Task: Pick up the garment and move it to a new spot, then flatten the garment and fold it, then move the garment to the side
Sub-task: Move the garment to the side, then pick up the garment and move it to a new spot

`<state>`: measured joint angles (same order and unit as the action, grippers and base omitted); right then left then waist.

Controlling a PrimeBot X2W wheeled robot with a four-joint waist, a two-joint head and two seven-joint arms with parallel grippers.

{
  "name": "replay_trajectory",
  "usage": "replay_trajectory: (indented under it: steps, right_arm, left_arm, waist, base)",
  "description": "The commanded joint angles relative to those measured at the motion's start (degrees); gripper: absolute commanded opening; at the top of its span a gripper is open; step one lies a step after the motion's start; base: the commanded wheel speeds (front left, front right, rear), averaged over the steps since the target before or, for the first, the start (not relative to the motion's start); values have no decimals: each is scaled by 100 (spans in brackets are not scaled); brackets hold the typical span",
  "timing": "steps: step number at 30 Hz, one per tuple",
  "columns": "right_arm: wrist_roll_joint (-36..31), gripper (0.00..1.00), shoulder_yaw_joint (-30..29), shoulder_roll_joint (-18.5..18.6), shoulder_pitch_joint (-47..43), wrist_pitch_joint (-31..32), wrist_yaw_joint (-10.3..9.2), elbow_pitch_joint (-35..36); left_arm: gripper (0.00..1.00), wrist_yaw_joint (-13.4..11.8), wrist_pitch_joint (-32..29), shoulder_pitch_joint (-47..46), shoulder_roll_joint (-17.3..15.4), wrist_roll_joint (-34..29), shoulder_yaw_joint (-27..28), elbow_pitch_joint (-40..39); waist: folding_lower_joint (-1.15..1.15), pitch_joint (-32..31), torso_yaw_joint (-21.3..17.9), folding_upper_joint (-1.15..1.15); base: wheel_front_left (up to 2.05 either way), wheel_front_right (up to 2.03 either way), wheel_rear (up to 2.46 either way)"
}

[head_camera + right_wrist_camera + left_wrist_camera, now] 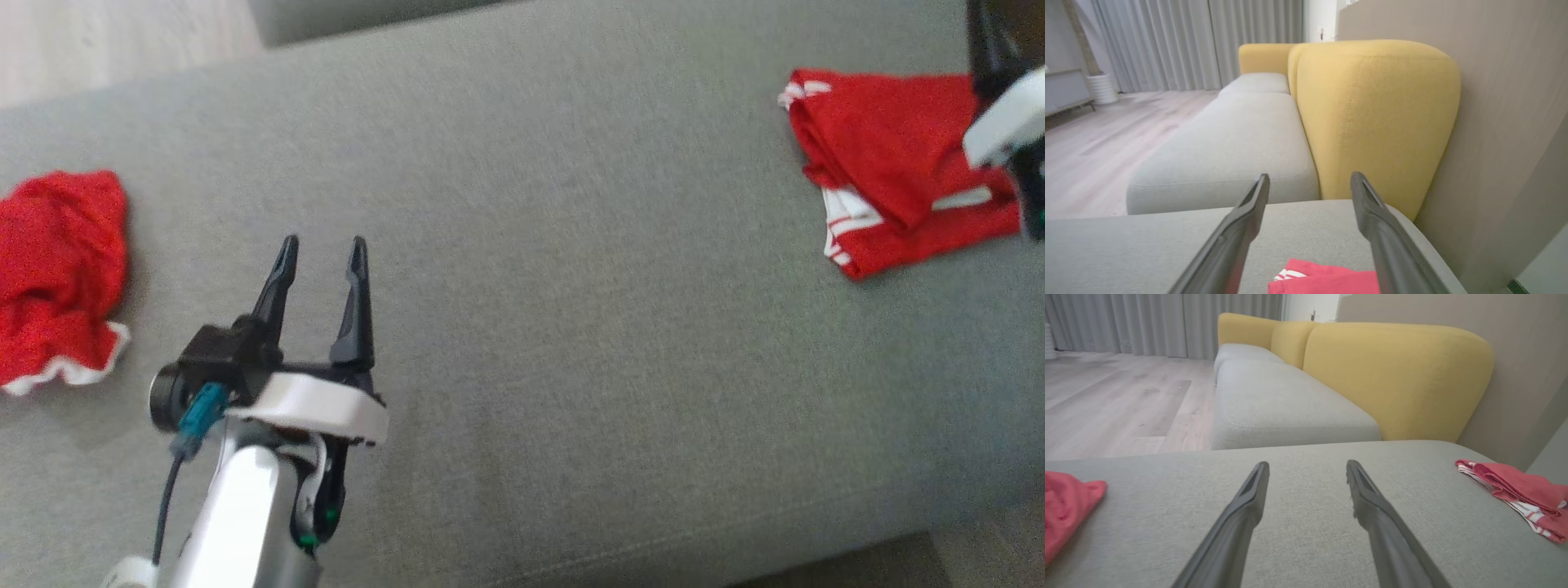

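The garment (pixel 890 163) is red with white stripes and lies folded at the far right of the grey cushion (pixel 571 245). In the left wrist view the garment (pixel 1519 490) lies off to the right. My right gripper (pixel 1309 179) is open and empty, hovering over the garment (pixel 1323 279), whose edge shows low between the fingers. Its white wrist (pixel 1004 122) covers the garment's right edge in the head view. My left gripper (pixel 322 249) is open and empty over the cushion's left-middle, far from the garment; the left wrist view shows the same open gripper (pixel 1308 465).
A second red cloth (pixel 57 269) with a white hem lies crumpled at the cushion's left end, to the left of my left gripper. Yellow backrests (pixel 1392 375) and another grey seat (pixel 1274 404) stand beyond the cushion. A wall (pixel 1494 102) runs close on the right, and wooden floor (pixel 1106 396) lies beyond.
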<state>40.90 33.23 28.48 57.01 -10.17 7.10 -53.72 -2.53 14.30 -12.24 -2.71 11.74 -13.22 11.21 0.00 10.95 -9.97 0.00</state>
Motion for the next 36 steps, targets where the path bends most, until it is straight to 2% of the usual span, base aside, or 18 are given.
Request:
replay_trajectory:
  steps: [1,9,14,20,29,36]
  right_arm:
    - [39,100,-55,59,-135,-118,39,223]
    - [-580,100,-1016,-77,-1795,-476,39,1426]
    - [-1107,100,-1859,-480,-3132,-481,39,2419]
    - [-1743,100,-2445,-993,-4380,-482,39,3447]
    - [-2227,100,-2633,-1460,-5137,-482,39,3795]
    - [-2342,100,-2634,-1502,-5210,-483,39,3848]
  left_arm:
    - [100,-28,70,-71,-20,27,249,-227]
    - [100,-16,70,385,-19,1,692,-305]
    - [100,-69,70,595,-18,-85,921,-273]
    - [100,-50,70,782,-18,-120,1059,-233]
    - [100,-2,70,993,-17,-130,1067,-178]
    - [100,-10,70,1017,-17,-102,1015,-183]
  waist:
    - [0,-407,242,0]
    - [0,-1039,563,0]
    - [0,-1152,727,0]
    - [0,-1223,889,0]
    - [0,-1283,973,0]
    - [0,-1293,979,0]
  base:
    - [0,0,0]
    - [0,0,0]
    - [0,0,0]
    - [0,0,0]
    - [0,0,0]
    - [0,0,0]
